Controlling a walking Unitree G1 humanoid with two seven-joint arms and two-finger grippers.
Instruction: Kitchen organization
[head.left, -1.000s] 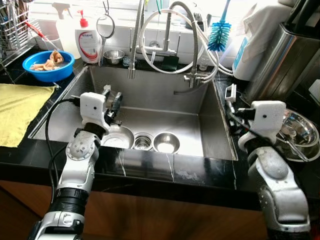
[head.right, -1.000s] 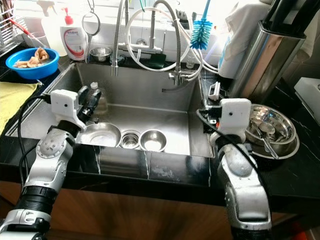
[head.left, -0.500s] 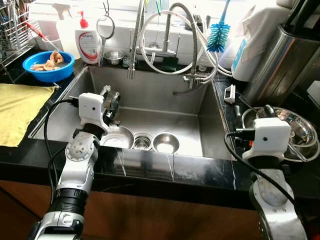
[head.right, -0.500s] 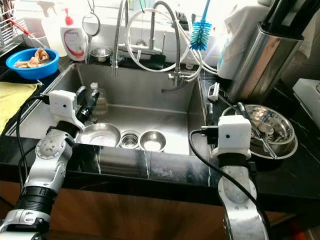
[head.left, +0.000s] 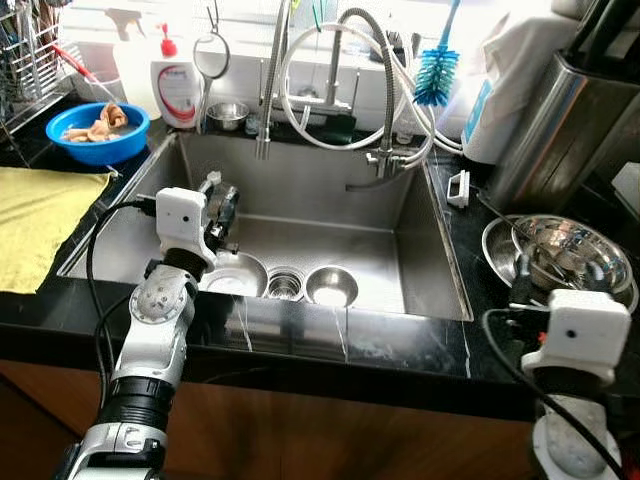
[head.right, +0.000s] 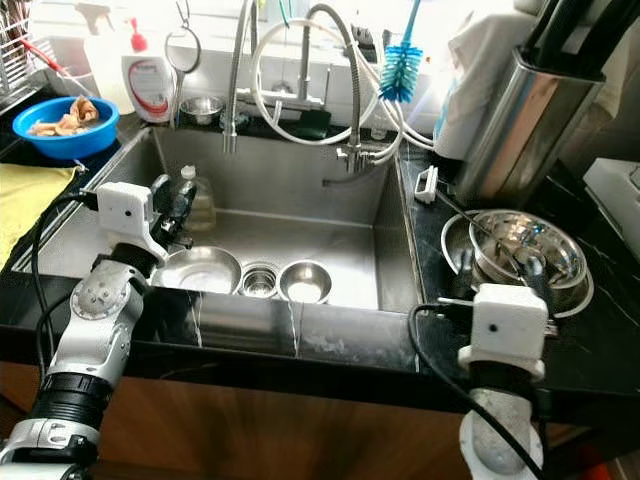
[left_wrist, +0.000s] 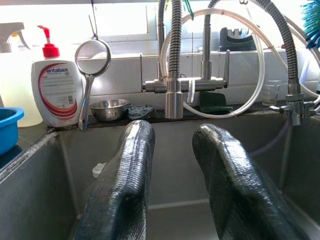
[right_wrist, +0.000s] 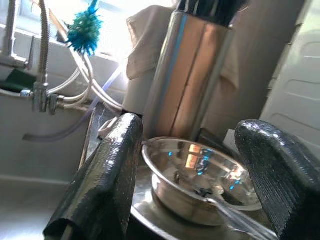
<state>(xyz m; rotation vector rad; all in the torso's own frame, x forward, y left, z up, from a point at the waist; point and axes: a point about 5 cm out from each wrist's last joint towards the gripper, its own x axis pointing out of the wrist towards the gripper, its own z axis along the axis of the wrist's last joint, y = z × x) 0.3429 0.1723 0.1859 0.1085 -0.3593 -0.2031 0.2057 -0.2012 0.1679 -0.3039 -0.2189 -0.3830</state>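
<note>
The right wrist view shows the right gripper (right_wrist: 187, 175) spread wide, holding nothing, framing the stacked steel bowls (right_wrist: 200, 177) on the black counter (head.left: 470, 240) right of the sink (head.left: 300, 215). They shine, a utensil inside. The left gripper (left_wrist: 172, 180) hangs parted, empty, over the sink.

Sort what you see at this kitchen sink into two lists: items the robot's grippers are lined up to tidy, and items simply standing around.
In play: right gripper, open before the steel bowl on the counter; left gripper, open above the sink; bowls in the sink.

Standing by: soap bottle, blue bowl, bottle brush, yellow cloth.
</note>
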